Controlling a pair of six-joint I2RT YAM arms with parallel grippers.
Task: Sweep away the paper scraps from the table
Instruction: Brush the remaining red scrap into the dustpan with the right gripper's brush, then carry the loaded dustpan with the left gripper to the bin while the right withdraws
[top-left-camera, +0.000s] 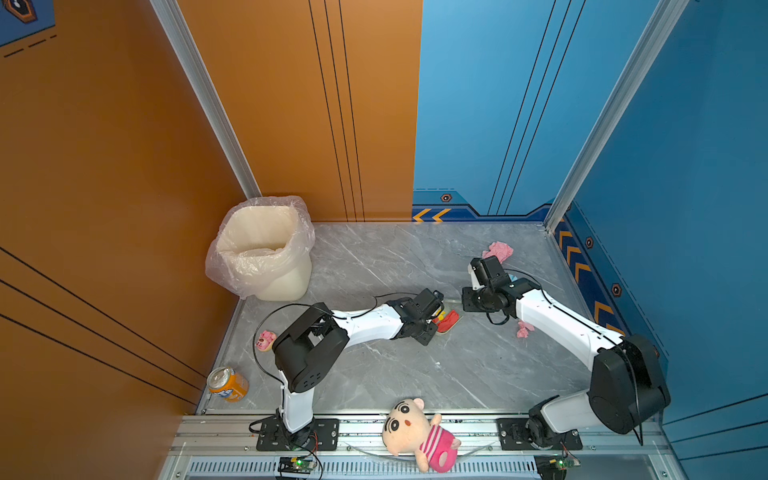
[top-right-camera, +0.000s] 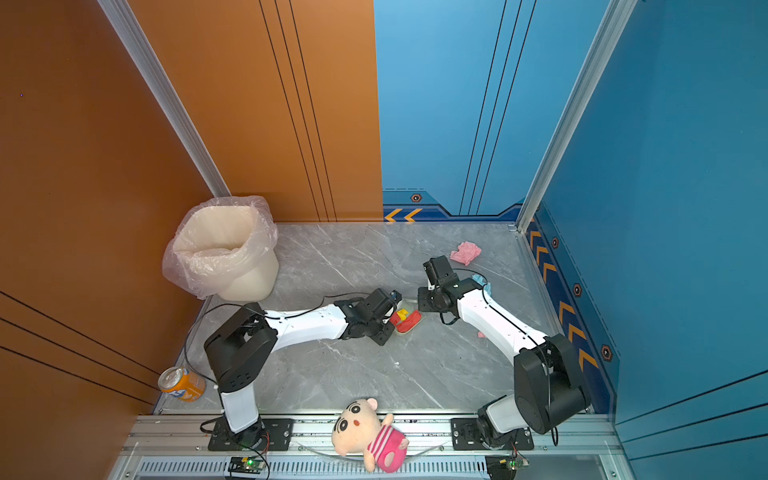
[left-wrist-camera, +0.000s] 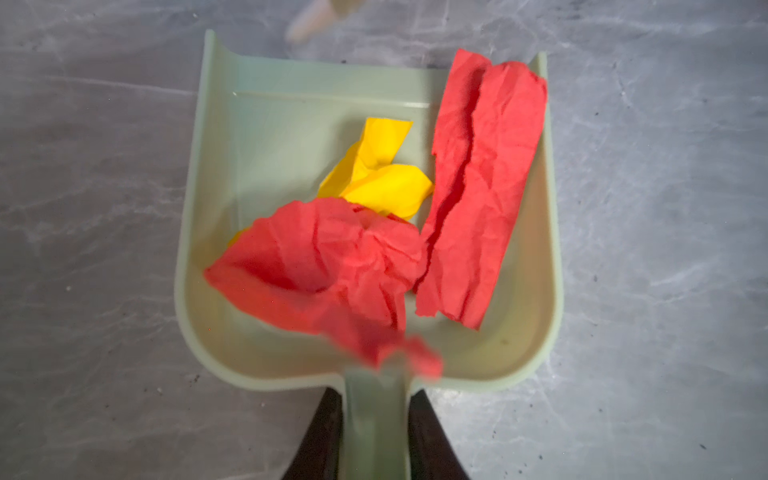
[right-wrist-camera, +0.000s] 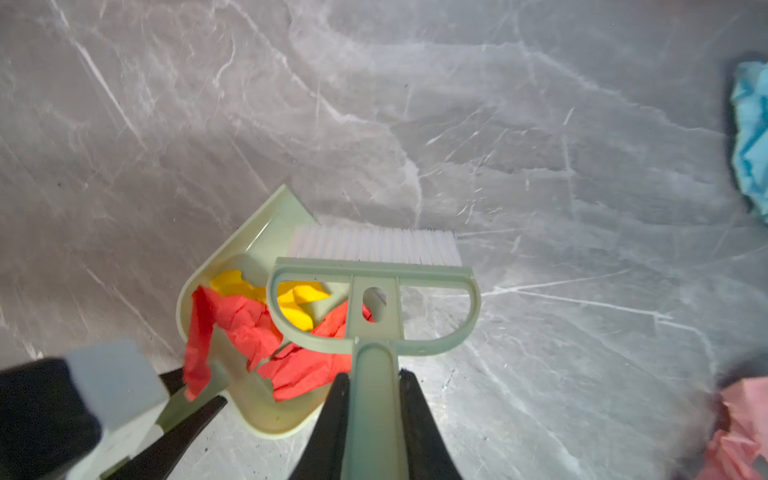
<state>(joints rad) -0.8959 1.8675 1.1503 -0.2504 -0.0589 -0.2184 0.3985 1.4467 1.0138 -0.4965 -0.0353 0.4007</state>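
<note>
Left end effector (left-wrist-camera: 376, 436): jaws narrow, clamped on the flat handle of the pale green dustpan (left-wrist-camera: 270, 166). Right end effector (right-wrist-camera: 374, 428): jaws narrow, clamped on the handle of the matching brush (right-wrist-camera: 374, 274). The two tools meet at the centre of both top views. The dustpan is smooth moulded plastic, shovel-shaped, walled on three sides, with its open lip toward the brush. Some paper scraps (left-wrist-camera: 332, 266) already sit inside it: red creased crepe-like paper, one crumpled wad and one long torn strip, plus a smoother folded yellow piece (left-wrist-camera: 386, 183). The brush has a D-shaped frame and one straight row of stiff white bristles. The long axis of that row lies across a corner of the pan's lip; contact cannot be told. Loose on the grey veined desk (top-left-camera: 395, 365) are three more. A pink wad (top-left-camera: 498, 250) lies upper right in a top view, just beyond the right end effector. A light blue scrap (right-wrist-camera: 752, 137) sits against the right arm behind its wrist. A small pink wad (top-left-camera: 524, 329) lies beside the right forearm. All three lie on the brush arm's side, away from the pan's mouth, so the right arm is nearer. Judgement: the next stroke must start behind the pink wad and draw it toward the lip.
</note>
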